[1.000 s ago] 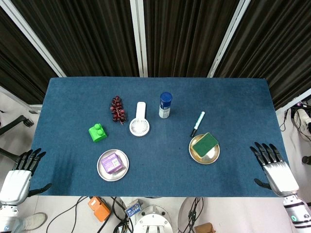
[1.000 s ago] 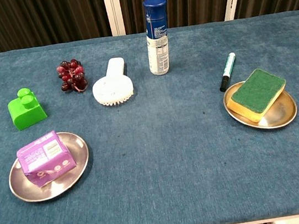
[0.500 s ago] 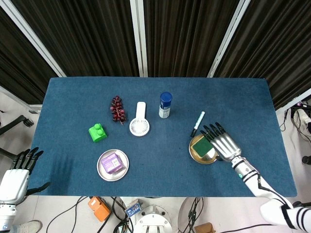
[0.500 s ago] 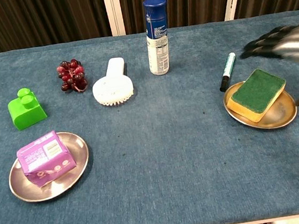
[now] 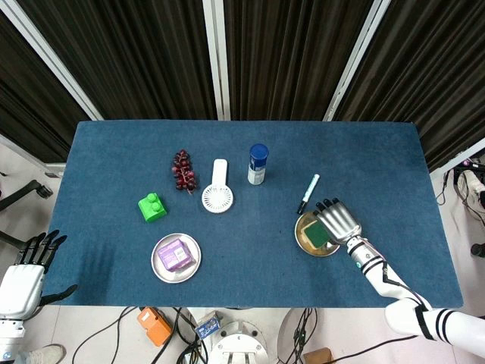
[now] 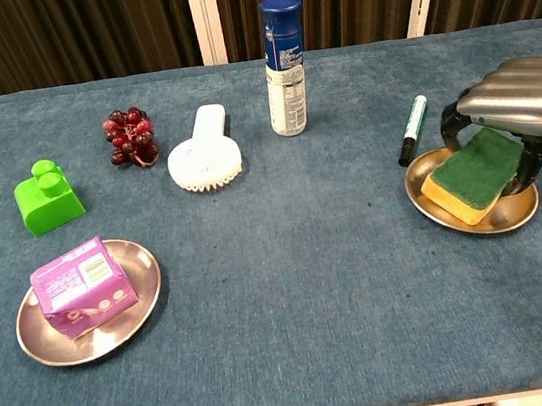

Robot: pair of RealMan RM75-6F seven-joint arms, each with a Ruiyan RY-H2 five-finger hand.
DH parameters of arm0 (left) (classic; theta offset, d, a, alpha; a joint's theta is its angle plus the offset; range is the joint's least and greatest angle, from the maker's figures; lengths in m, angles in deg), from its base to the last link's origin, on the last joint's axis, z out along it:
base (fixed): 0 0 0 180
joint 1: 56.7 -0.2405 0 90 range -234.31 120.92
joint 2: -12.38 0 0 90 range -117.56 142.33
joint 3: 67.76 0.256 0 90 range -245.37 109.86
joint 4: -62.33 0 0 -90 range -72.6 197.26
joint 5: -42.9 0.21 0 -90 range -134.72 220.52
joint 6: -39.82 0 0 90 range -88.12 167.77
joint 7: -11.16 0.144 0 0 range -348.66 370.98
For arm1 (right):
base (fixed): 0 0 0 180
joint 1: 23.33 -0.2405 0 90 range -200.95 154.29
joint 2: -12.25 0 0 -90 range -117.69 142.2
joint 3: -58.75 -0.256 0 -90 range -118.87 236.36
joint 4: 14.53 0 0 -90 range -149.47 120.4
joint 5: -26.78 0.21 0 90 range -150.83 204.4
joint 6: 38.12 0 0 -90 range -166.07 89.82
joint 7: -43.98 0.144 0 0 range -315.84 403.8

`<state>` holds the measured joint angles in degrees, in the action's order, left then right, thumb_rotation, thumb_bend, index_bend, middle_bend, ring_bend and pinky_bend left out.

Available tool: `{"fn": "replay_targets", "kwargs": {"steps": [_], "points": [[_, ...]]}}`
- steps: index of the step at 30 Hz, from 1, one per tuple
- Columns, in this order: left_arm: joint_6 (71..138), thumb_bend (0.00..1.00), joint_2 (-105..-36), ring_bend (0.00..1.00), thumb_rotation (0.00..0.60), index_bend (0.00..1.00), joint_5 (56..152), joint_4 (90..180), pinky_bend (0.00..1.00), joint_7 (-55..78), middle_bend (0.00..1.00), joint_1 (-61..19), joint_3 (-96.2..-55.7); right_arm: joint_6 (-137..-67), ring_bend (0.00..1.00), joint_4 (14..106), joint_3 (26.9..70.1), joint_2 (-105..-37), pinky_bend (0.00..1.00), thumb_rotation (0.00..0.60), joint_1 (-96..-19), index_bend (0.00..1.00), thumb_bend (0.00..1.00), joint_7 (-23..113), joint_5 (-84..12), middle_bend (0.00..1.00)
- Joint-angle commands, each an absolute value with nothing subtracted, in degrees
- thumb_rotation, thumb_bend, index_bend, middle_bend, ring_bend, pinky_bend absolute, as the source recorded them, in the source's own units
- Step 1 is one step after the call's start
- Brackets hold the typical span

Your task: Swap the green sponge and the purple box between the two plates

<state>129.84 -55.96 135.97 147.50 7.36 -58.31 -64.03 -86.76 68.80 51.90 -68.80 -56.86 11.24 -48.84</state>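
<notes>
The green sponge (image 6: 471,175) lies on the gold plate (image 6: 495,219) at the right, still resting in it. My right hand (image 6: 524,102) sits on top of the sponge, with fingers curled over its far edge and the thumb against its right side. In the head view the right hand (image 5: 337,220) covers part of the sponge (image 5: 313,234). The purple box (image 6: 81,285) rests on the silver plate (image 6: 137,311) at the front left. My left hand (image 5: 23,277) hangs off the table's front left corner, fingers spread and holding nothing.
A black-capped marker (image 6: 411,130) lies just behind the gold plate, close to the right hand. Further back stand a blue spray can (image 6: 283,52), a white brush (image 6: 205,152), dark grapes (image 6: 130,136) and a green block (image 6: 46,199).
My right hand swung in from the table's right edge, came over the gold plate and closed its fingers around the green sponge. The left hand barely moved.
</notes>
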Motion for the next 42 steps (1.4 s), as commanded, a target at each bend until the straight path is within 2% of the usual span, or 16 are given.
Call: {"fn": "replay_targets", "kwargs": {"steps": [1,6,11,15,18,20,23,26,27,28,31,36,39,42], "points": [[129.95,0.05,-55.96,0.0,0.6,0.1,136.03,147.52,0.08,7.37,0.04,-58.35,-64.01,-88.2,0.51,68.07,52.17,-69.27,0.56,0.6,-57.0,0.74,0.33,11.94,-49.49,0.52],[129.96,0.05,-55.98,0.0,0.6,0.1,136.02,147.61,0.08,7.31,0.04,-58.38,-64.01,-91.22,0.53,69.46,51.08,-68.92,0.57,0.6,-57.14,0.76,0.33,14.77,-50.35,0.53],[129.59,0.05,-56.02,0.0,0.6,0.1,136.19,147.71,0.07,7.67,0.04,-58.15,-63.96,-92.06,0.53,74.73,47.24,-70.67,0.56,0.6,-60.17,0.75,0.33,12.97,-47.82,0.53],[129.76,0.05,-55.88,0.0,0.6,0.1,136.27,147.7,0.07,7.61,0.04,-58.2,-63.95,-90.72,0.53,76.76,44.73,-77.19,0.56,0.6,-65.22,0.74,0.33,3.77,-40.73,0.53],[130.17,0.05,-55.69,0.0,0.6,0.1,136.13,147.48,0.07,6.95,0.04,-58.35,-64.09,-91.03,0.53,74.48,44.2,-83.86,0.55,0.6,-68.85,0.71,0.33,-3.37,-34.85,0.53],[130.24,0.05,-55.57,0.0,0.6,0.1,136.08,147.33,0.08,6.52,0.04,-58.38,-64.11,-91.43,0.52,72.37,44.18,-87.67,0.53,0.6,-70.74,0.65,0.33,-6.8,-31.54,0.53],[130.14,0.05,-55.43,0.0,0.6,0.1,136.2,147.16,0.08,6.06,0.04,-58.35,-64.0,-91.63,0.41,68.72,43.97,-92.87,0.45,0.6,-73.18,0.44,0.33,-9.15,-27.45,0.41],[130.37,0.05,-55.34,0.0,0.6,0.1,136.45,147.01,0.08,5.74,0.04,-58.38,-63.93,-91.8,0.25,66.26,44.06,-95.75,0.34,0.6,-74.64,0.17,0.33,-9.95,-24.95,0.24],[130.45,0.05,-55.32,0.0,0.6,0.1,136.55,146.96,0.08,5.61,0.04,-58.4,-63.89,-92.05,0.17,65.85,44.11,-96.28,0.27,0.6,-75.04,0.07,0.33,-10.24,-24.34,0.16],[130.46,0.05,-55.32,0.0,0.6,0.1,136.61,146.92,0.08,5.53,0.04,-58.41,-63.86,-92.11,0.1,65.78,44.15,-96.44,0.21,0.6,-75.24,0.01,0.31,-10.09,-24.14,0.09],[130.51,0.05,-55.33,0.0,0.6,0.1,136.84,146.82,0.08,5.46,0.04,-58.4,-63.76,-91.88,0.0,67.27,44.41,-95.38,0.07,0.6,-75.27,0.0,0.24,-8.97,-23.31,0.0],[130.26,0.05,-55.34,0.0,0.6,0.1,137.42,146.92,0.08,5.46,0.04,-58.28,-63.36,-93.12,0.0,75.49,46.78,-88.43,0.03,0.6,-72.74,0.0,0.18,-5.38,-26.3,0.0],[130.1,0.05,-55.49,0.0,0.6,0.1,138.82,146.83,0.08,4.84,0.04,-57.82,-62.86,-97.07,0.0,83.45,51.28,-80.03,0.01,0.6,-68.45,0.0,0.18,-2.27,-34.25,0.0],[130.11,0.05,-56.7,0.0,0.6,0.1,141.38,146.24,0.08,3.32,0.04,-56.73,-62.47,-105.14,0.0,89.93,58.48,-69.82,0.0,0.6,-61.69,0.0,0.18,1.9,-46.55,0.0]]}}
